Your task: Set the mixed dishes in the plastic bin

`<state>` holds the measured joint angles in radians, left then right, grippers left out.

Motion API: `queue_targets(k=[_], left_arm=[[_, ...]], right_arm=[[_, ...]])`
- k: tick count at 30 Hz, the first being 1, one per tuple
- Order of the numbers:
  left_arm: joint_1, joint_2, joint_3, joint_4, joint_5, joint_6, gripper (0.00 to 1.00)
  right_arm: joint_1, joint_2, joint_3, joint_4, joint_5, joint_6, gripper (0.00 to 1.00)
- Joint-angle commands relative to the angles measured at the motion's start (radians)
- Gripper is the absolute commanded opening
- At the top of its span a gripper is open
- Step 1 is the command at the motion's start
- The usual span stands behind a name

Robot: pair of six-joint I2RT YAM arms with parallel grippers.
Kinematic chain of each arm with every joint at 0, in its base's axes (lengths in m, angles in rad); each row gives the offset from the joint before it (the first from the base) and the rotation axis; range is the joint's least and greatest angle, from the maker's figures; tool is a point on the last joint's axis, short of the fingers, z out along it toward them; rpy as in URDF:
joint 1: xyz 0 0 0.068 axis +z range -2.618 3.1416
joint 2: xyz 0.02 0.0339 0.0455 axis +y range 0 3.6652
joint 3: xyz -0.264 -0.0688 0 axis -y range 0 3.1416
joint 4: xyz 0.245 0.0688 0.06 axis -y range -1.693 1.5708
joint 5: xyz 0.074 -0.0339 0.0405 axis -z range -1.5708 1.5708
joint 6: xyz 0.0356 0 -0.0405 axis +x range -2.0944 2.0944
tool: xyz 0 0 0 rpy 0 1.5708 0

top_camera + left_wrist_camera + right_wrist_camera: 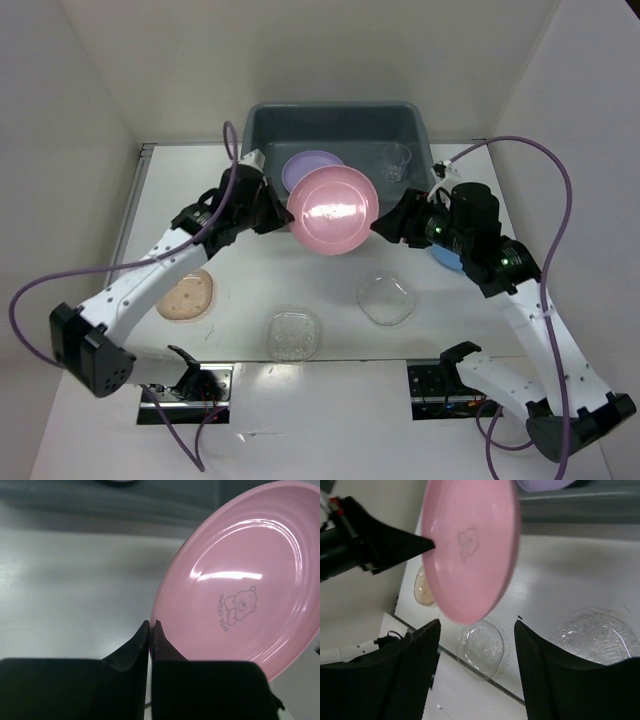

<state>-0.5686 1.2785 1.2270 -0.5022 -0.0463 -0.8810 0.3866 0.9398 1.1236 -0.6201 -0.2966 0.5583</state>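
Note:
My left gripper (283,215) is shut on the left rim of the pink plate (333,208) and holds it tilted above the table, just in front of the plastic bin (340,115). In the left wrist view the closed jaws (151,625) pinch the pink plate's (240,580) edge. My right gripper (385,225) is open and empty just right of the plate; in the right wrist view (476,623) the plate (470,545) hangs ahead of it. A lilac plate (312,168) and a small clear cup (396,160) lie in the bin.
A peach plate (187,295) lies at the left. Two clear textured dishes (294,333) (387,299) lie near the front edge. A blue plate (445,258) shows partly under my right arm. White walls stand on both sides.

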Motion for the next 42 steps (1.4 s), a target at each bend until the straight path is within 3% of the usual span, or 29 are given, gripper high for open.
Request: queue_targets(k=[1,4,11,18,23,32,35,37,39,41,42], left_arm=[[0.001,0.134,0.101,0.083,-0.069,0.043,0.00],[0.047,0.283,0.228,0.117,-0.069,0.066,0.00],[0.160,0.647,0.610,0.117,-0.069,0.123,0.00],[0.271,0.919,0.932,0.041,-0.040,0.132,0.00],[0.280,1.119,1.182,-0.048,-0.040,0.142,0.00],[0.280,1.214,1.155,-0.048,-0.064,0.142,0.00],[0.280,1.223,1.145,-0.048,-0.064,0.142,0.09],[0.280,1.233,1.145,-0.048,-0.064,0.132,0.25],[0.280,1.233,1.145,-0.048,-0.064,0.132,0.33],[0.280,1.233,1.145,-0.048,-0.073,0.132,0.52],[0.280,1.233,1.145,-0.048,-0.085,0.132,0.56]], right_arm=[[0.008,-0.075,0.008,0.082,0.105,0.028,0.66],[0.008,-0.099,0.008,0.082,0.154,0.038,0.75],[-0.011,-0.127,0.008,0.062,0.218,0.048,0.85],[-0.041,-0.127,-0.001,0.043,0.251,0.057,0.85],[-0.051,-0.099,-0.001,0.043,0.269,0.066,0.85],[-0.060,-0.056,-0.001,0.063,0.278,0.075,0.85],[-0.060,-0.046,-0.001,0.072,0.278,0.075,0.86],[-0.060,-0.045,-0.001,0.072,0.278,0.075,0.86],[-0.060,-0.045,-0.001,0.072,0.278,0.075,0.86],[-0.060,-0.045,-0.001,0.072,0.278,0.075,0.86],[-0.060,-0.045,-0.001,0.072,0.278,0.075,0.86]])
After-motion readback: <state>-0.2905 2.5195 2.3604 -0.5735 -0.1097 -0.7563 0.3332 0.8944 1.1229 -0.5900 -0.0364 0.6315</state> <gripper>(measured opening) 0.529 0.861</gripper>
